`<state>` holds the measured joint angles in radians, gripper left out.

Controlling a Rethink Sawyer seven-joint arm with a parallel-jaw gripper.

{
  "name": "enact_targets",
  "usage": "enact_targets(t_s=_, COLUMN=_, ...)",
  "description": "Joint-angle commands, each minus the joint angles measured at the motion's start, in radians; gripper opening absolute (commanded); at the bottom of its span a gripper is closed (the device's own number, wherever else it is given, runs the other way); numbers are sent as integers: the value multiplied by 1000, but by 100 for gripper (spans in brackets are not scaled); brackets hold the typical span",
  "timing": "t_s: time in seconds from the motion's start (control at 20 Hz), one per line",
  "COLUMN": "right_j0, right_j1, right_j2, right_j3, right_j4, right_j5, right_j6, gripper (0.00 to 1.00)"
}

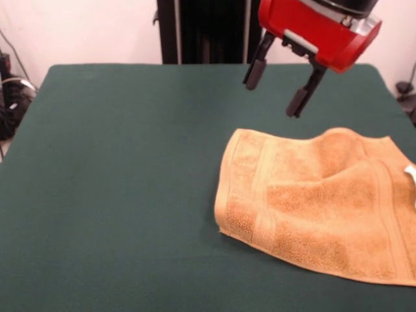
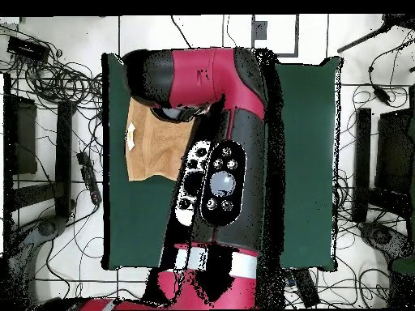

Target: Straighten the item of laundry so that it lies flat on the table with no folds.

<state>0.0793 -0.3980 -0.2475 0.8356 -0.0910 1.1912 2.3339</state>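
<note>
The orange-tan towel (image 1: 318, 205) lies on the dark green table (image 1: 117, 195) at the right in the front view, running off the right edge. It is folded over on itself, with a raised fold across its middle and a stripe band along its left side. A small white tag (image 1: 411, 172) shows at its right. My gripper (image 1: 279, 81) hangs open and empty above the towel's far edge, both black fingers (image 1: 255, 73) apart. In the overhead view the towel (image 2: 154, 146) lies at the table's left side with the tag (image 2: 130, 136) showing, and the arm (image 2: 219, 162) hides the gripper.
Cables and black stands (image 2: 49, 162) lie on the floor round the table. The robot's black pedestal (image 1: 201, 29) stands at the table's far edge. The arm covers much of the table's middle in the overhead view.
</note>
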Motion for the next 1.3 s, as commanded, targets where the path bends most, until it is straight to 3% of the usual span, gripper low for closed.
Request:
enact_targets(t_s=0.05, right_j0=1, right_j1=57, right_j2=154, right_j3=193, right_j4=-38, right_j5=-48, right_j6=-214, gripper=100)
enact_targets(t_s=1.0, right_j0=-34, right_j1=125, right_j2=205, right_j3=183, right_j4=-147, right_j5=-174, right_j6=-193, gripper=100)
enact_targets(t_s=1.3, right_j0=-36, right_j1=155, right_j2=198, right_j3=135, right_j4=-183, right_j5=-68, right_j6=-237, gripper=100)
